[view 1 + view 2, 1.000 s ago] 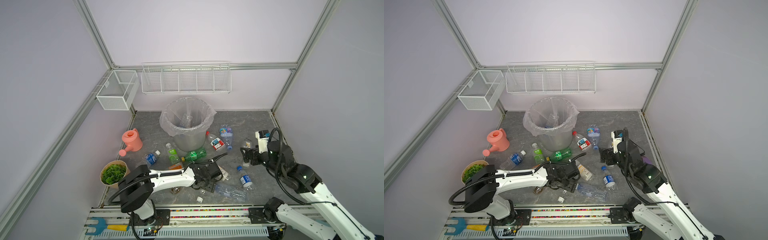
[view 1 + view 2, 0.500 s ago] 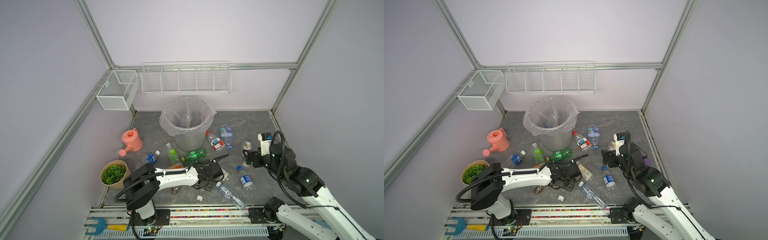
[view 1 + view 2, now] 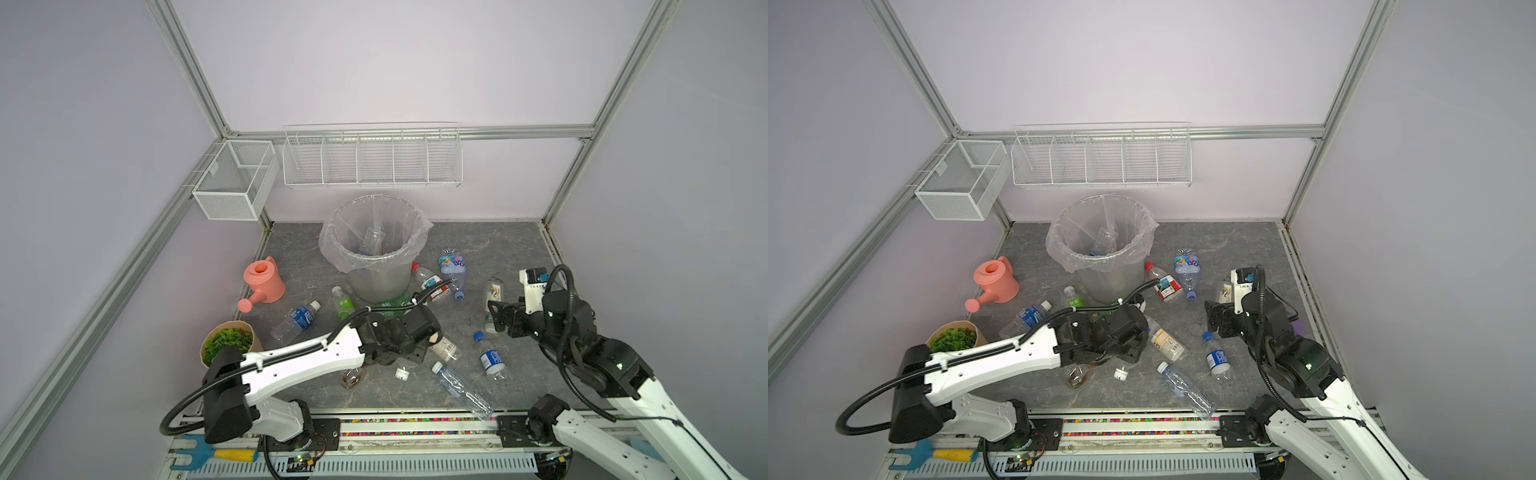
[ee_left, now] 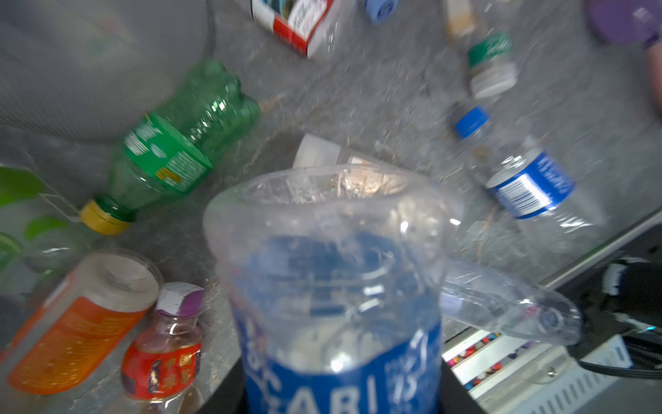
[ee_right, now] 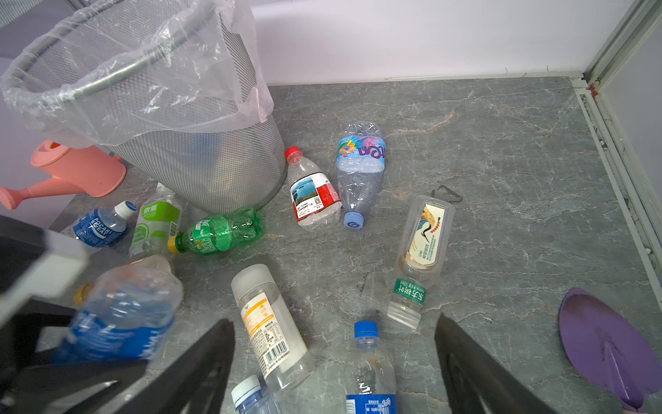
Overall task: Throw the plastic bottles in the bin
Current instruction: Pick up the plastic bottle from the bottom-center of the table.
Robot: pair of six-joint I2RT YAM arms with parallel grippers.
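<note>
Plainly, the left gripper (image 3: pixel 409 351) is clenched on a crushed blue-labelled bottle (image 4: pixel 340 304). This bottle fills the left wrist view and sits tilted in the jaws in the right wrist view; in both top views the arm hides it. The right gripper (image 5: pixel 333 358) is released, with its jaws spread wide and nothing between them, and it hangs high up, beyond a blue-capped bottle (image 5: pixel 369 362) lying on the grey floor (image 5: pixel 501 161).

The bin (image 3: pixel 376 282) stands upright near the back wall, with its clear bag (image 3: pixel 332 249) folded over the rim. One clear bottle (image 3: pixel 371 241) lies inside it. A green bottle (image 5: pixel 218 233) with a yellow cap lies touching the foot of the bin. Just beside the bin lies a red-capped bottle (image 5: pixel 313 193), and a crushed bottle with a colourful label (image 5: pixel 360 168) lies next to it. A bottle with a crane picture (image 5: pixel 419 258) lies well apart from the bin, near the right gripper. An orange-labelled bottle (image 5: pixel 272 329) lies between the two grippers. A long clear bottle (image 3: pixel 461 388) lies near the front rail.

A pink watering can (image 3: pixel 264 282) stands left of the bin, and a purple trowel (image 5: pixel 605 347) lies by the right wall.
</note>
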